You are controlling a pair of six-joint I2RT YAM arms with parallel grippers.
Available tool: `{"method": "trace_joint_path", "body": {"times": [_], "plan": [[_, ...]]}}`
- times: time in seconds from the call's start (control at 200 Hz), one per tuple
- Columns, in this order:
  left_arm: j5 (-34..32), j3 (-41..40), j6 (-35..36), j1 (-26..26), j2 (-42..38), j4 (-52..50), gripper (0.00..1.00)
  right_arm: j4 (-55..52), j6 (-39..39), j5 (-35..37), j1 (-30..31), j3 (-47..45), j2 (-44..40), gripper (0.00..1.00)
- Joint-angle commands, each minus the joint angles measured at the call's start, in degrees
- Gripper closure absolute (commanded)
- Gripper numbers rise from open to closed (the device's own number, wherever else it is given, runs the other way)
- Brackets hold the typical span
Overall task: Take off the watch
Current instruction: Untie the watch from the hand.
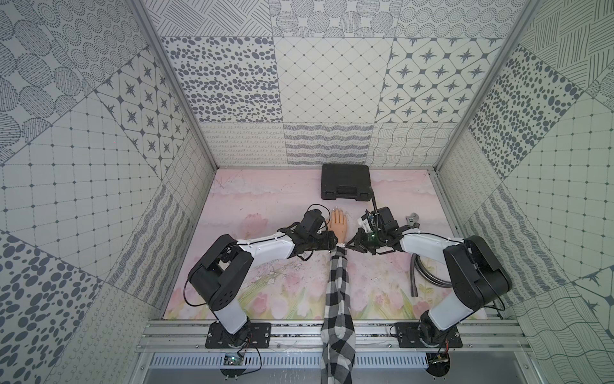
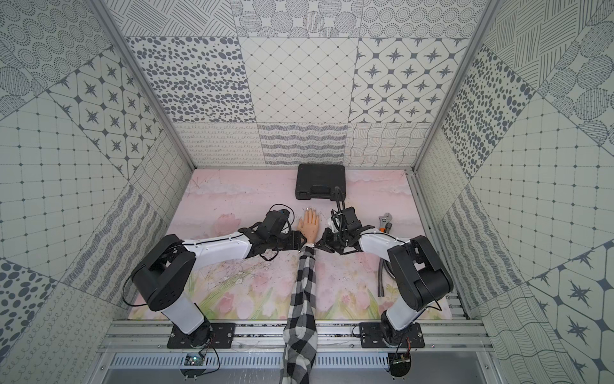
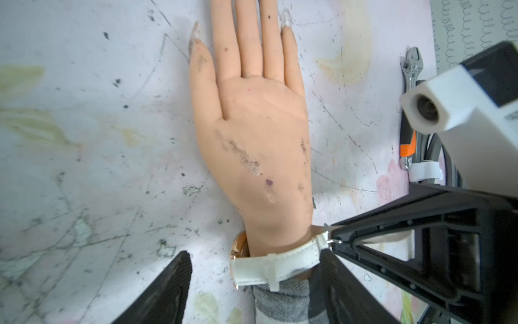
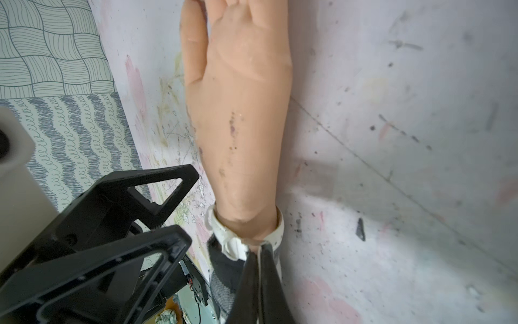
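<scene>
Watch: small wristwatch with a round rose-gold case seen edge-on and a pale white strap (image 3: 276, 266) (image 4: 224, 238). It is wrapped around the mannequin's wrist, between the left gripper's fingers and right at the right gripper's fingertips. The dial face is turned out of sight.
Left gripper (image 3: 253, 256) (image 4: 190, 206): its black ribbed fingers (image 3: 168, 289) stand apart, one on each side of the wrist, holding nothing. Bare mat shows between one finger and the watch case. The other finger sits just beside the buckle side; I cannot tell if it touches.
Right gripper (image 4: 262, 248) (image 3: 332, 241): its black triangular fingers (image 4: 249, 280) are pressed together, clamped on the strap end at the buckle, with a thin pale sliver between them.
Mannequin hand: smudged peach plastic hand with long clear nails (image 3: 252, 126) (image 1: 338, 221), flat on the mat, stretching away beyond both sets of fingertips.
Sleeve: black-and-white checked fabric sleeve (image 1: 337, 282), starting just behind the watch and running back from the fingers.
Wrench: metal adjustable wrench with an orange-and-black handle (image 1: 412, 219) (image 3: 410, 67), behind the right gripper's body, well apart from its fingers.
Carry case: closed black plastic case (image 1: 345, 183), well beyond all fingertips, past the hand's nails.
Hose: grey flexible hose (image 1: 413, 279), beneath the right arm, well apart from the fingers.
Mat: scuffed pink floral table mat (image 1: 265, 206), under everything.
</scene>
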Motion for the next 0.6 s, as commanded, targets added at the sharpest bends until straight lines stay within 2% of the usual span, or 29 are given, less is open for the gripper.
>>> {"method": "trace_joint_path", "body": {"times": [0.0, 0.225, 0.46, 0.595], "plan": [[-3.95, 0.51, 2.27, 1.61, -2.09, -10.72, 0.26, -0.29, -0.87, 0.0, 1.25, 2.88, -1.52, 1.0], [-3.62, -1.71, 1.5, 2.14, -1.67, -9.15, 0.26, -5.62, -2.82, 3.16, 4.58, 7.47, 1.22, 1.0], [-3.84, -3.46, 0.38, 2.25, -1.09, -7.75, 0.27, -19.52, -9.9, 17.63, 10.09, 15.75, 2.9, 1.0], [-3.81, -4.08, -0.09, 2.31, -0.83, -7.15, 0.27, -22.94, -11.72, 23.1, 12.22, 18.44, 4.44, 1.0]]}}
